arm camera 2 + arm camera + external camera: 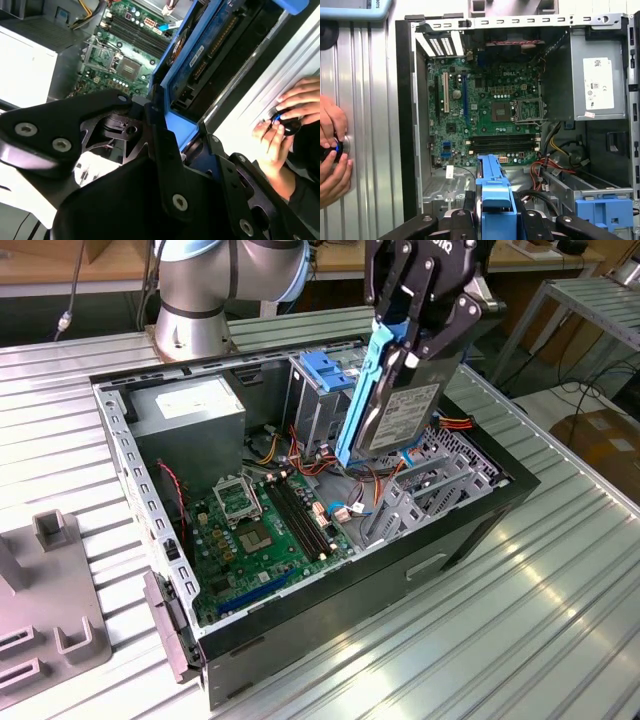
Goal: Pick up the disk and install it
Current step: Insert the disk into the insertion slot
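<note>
**Disk, held on end above open case**
Disk (403, 412) hangs upright, label outward, at about one o'clock from the board (255, 530) in the exterior view, above the cage (425, 490) and not yet seated. The jaws are closed narrow on its upper end, at the blue rail (358, 390). Handling, as judged: stiff metal body, fairly heavy for its size, smooth faces, sensitive to knocks. The plastic rails probably give slightly, so grip across the rails, clear of label and connector. Case (130, 465) stands on desk (540, 620), supply box (190, 410) at eleven o'clock. A person's hand (331, 120) is on the desk beside the case.
</note>
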